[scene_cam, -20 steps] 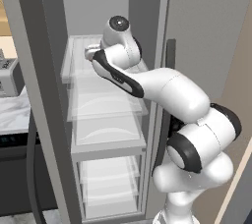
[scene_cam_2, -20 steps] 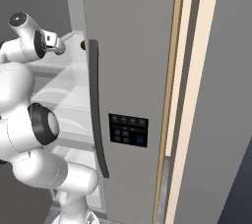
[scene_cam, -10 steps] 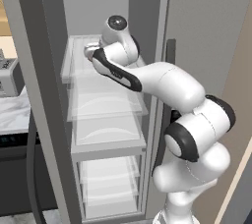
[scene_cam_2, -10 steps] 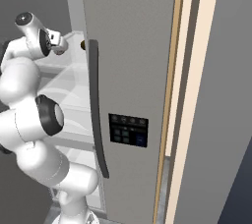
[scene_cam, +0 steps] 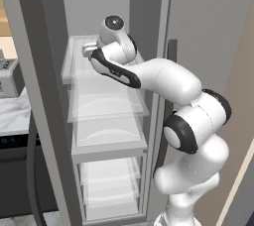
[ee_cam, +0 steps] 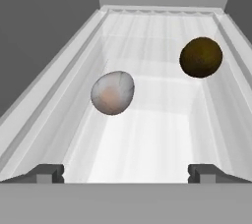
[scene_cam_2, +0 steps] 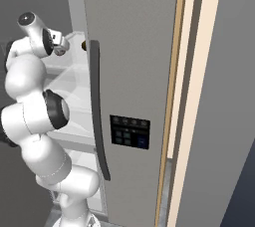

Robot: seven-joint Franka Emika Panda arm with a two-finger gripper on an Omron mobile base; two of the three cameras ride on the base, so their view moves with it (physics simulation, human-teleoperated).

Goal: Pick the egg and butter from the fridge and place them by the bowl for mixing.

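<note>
a tan wall (scene_cam_2: 211,71) runs up the right side of the right base view, with a darker grey panel (scene_cam_2: 239,136) at its far right. in the left base view a pale marbled tabletop (scene_cam: 12,116) sits at the left edge over a dark cabinet front (scene_cam: 15,180), carrying a small grey appliance (scene_cam: 7,74). light is soft and even.

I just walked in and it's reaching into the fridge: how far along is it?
Early. The fridge stands open and the arm is in at the top shelf. The open gripper holds nothing; the egg lies ahead on the shelf, beside a brown ball. Grabbing the egg, the butter and both deliveries remain.
</note>
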